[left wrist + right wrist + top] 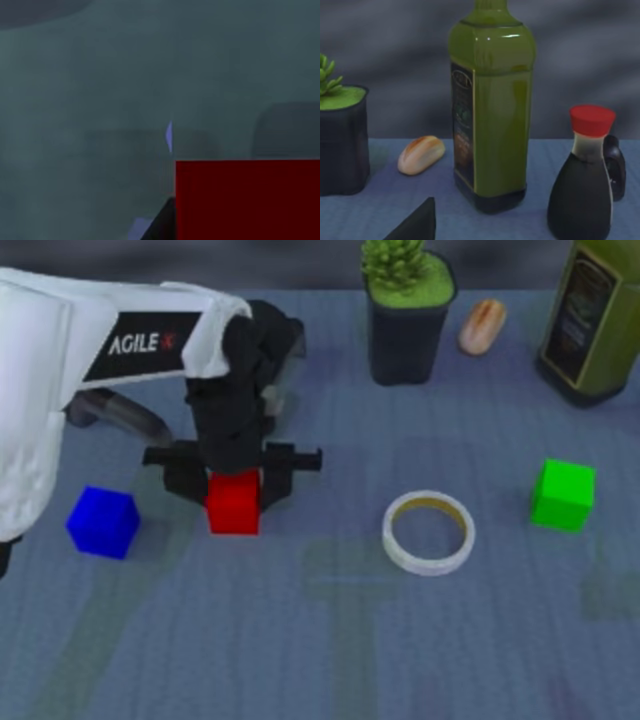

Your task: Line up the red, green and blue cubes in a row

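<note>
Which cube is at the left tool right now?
The red cube, between the left tool's fingers; the blue cube and green cube sit apart.

Desk [330, 640] before me: blue-grey, faintly woven surface. Soft shadows lie across it. Behind it, a dark grey backdrop [395, 50].

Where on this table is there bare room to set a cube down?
Free: the near strip of table in front of the blue cube, red cube and tape ring; also between the ring and the green cube. Crowded: the far edge, with the plant pot, bread roll and green bottle, and around the left gripper.
</note>
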Controlling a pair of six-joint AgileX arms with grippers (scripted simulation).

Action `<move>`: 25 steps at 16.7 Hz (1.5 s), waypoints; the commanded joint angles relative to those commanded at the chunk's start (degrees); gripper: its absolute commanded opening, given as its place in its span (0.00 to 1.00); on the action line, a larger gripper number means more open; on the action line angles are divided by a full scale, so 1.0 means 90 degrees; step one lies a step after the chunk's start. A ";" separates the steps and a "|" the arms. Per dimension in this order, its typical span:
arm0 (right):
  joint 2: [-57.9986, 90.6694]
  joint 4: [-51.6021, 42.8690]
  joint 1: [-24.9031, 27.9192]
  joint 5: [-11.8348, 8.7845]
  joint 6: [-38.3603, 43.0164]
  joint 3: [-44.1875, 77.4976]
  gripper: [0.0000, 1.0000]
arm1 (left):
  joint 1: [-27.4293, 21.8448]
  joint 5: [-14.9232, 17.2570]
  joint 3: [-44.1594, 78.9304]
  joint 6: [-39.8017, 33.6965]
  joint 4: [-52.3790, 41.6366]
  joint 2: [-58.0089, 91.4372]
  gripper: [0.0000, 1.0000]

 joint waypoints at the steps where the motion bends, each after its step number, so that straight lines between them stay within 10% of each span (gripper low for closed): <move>1: 0.0000 0.0000 0.0000 0.0000 0.0000 0.0000 1.00 | 0.0000 0.0000 0.0000 0.0000 0.0000 0.0000 0.17; 4: 0.0000 0.0000 0.0000 0.0000 0.0000 0.0000 1.00 | 0.0000 0.0000 0.0000 0.0000 0.0000 0.0000 0.00; 25: 0.0000 0.0000 0.0000 0.0000 0.0000 0.0000 1.00 | 0.0101 -0.0057 0.0928 0.0031 -0.1502 -0.0675 0.00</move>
